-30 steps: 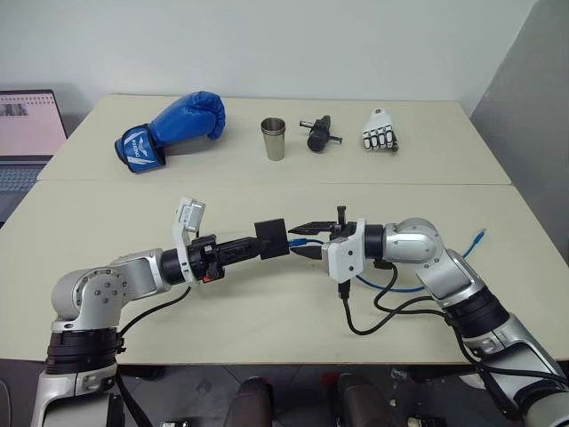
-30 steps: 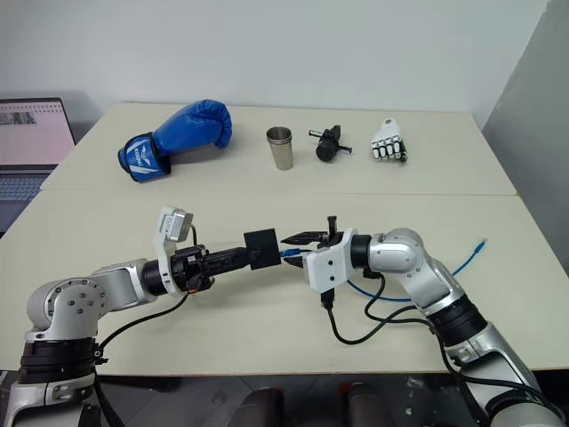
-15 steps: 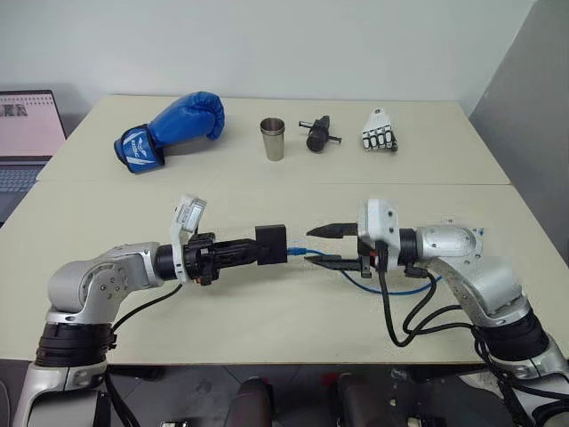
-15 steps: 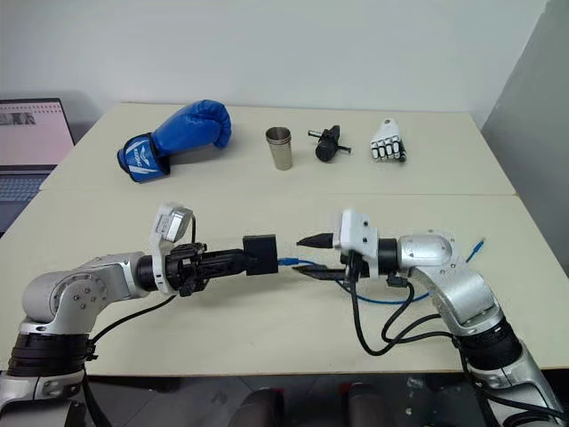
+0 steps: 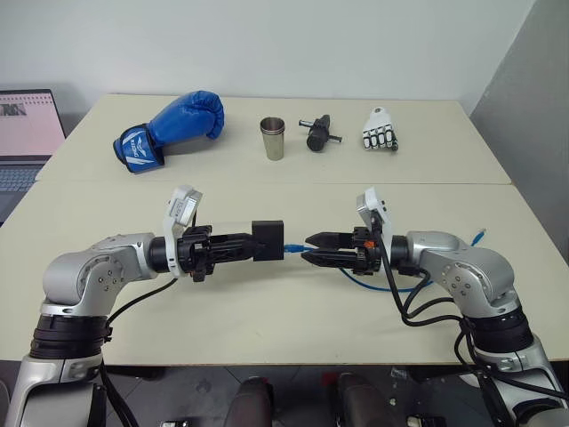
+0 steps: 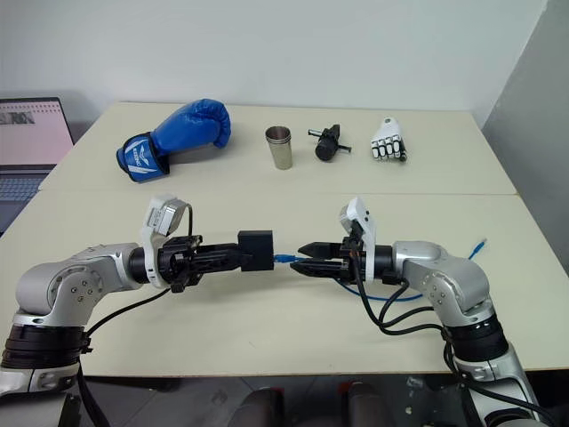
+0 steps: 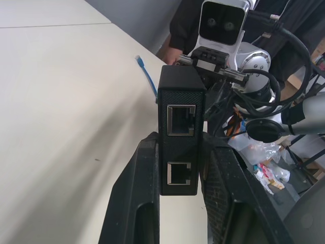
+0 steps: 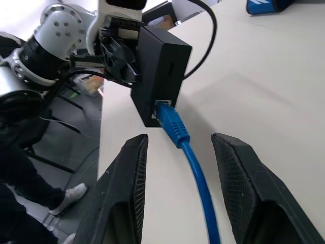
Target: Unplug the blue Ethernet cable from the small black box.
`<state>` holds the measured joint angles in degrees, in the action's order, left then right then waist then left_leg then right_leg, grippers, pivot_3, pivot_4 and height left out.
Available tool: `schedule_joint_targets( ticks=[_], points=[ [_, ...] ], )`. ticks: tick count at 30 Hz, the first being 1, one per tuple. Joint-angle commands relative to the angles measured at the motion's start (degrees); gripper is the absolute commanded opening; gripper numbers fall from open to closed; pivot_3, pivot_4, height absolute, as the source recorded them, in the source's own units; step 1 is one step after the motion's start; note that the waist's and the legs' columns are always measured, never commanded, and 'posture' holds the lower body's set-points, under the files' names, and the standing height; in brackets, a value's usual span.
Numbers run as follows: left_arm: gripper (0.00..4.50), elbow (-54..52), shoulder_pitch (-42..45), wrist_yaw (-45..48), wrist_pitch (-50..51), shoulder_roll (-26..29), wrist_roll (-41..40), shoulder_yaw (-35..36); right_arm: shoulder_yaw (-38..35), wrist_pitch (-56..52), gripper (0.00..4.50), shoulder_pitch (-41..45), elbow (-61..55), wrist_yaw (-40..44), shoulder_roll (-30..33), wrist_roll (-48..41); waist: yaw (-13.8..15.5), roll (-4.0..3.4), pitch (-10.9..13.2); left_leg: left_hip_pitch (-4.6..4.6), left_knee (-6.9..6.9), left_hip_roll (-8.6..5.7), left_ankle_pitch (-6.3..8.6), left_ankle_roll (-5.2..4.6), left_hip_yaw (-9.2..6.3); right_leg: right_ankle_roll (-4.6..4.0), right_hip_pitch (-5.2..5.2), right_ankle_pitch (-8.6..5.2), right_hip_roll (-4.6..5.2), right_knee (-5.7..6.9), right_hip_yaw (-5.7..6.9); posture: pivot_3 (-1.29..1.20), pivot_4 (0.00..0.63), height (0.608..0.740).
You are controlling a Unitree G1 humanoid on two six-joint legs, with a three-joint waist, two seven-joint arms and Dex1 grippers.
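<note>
My left gripper (image 5: pixel 256 243) is shut on the small black box (image 5: pixel 268 240) and holds it level above the middle of the near table. The box (image 7: pixel 182 127) shows two ports on the face toward its own wrist camera. The blue Ethernet cable (image 8: pixel 190 157) is plugged into the port on the box's other side (image 8: pixel 158 76). Facing the box from the right, my right gripper (image 5: pixel 308 246) is open. Its fingers (image 8: pixel 127 193) flank the cable just behind the plug with a gap on each side. From there the cable (image 5: pixel 363 278) loops over the table to a loose end (image 5: pixel 480 236).
Along the far table lie a blue boxing glove (image 5: pixel 169 129), a metal cup (image 5: pixel 273 138), a black cylinder with a metal rod (image 5: pixel 317 133) and a white robot hand (image 5: pixel 380 131). A laptop (image 5: pixel 27 133) stands off the left edge. Black arm cables (image 5: pixel 418 302) hang under my right forearm.
My right wrist has rolled over, bringing its camera block on top, and its forearm has swung down and outward. The box stays gripped at the same spot with the plug still in it.
</note>
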<state>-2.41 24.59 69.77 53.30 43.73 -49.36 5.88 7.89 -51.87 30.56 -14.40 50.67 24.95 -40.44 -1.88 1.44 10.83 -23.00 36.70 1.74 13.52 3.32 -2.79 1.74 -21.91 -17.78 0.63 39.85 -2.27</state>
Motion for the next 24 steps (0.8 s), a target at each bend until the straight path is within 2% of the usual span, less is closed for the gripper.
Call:
schedule_joint_targets(
  ticks=[1,24],
  points=[
    [0.77,-1.00,1.33,1.06,-0.53,0.47,-0.54,0.84,-1.64,-1.68,2.09,1.66,-0.78,-0.86,-1.59,-3.00,-0.01,0.00,0.00,0.00,0.00,0.01,0.00,0.00,0.00,0.00,-0.01,0.00,-0.01,0.00,-0.01,0.00,0.150,0.740],
    [0.77,-1.48,1.61,1.50,-0.55,-0.02,-0.34,0.28,-0.29,-3.06,2.09,2.71,1.01,-2.26,-4.67,-2.38,-0.03,0.00,0.00,-0.11,-0.02,0.01,0.00,0.00,0.05,0.00,-0.17,0.00,-0.03,0.01,-0.03,0.00,0.150,0.740]
  ],
)
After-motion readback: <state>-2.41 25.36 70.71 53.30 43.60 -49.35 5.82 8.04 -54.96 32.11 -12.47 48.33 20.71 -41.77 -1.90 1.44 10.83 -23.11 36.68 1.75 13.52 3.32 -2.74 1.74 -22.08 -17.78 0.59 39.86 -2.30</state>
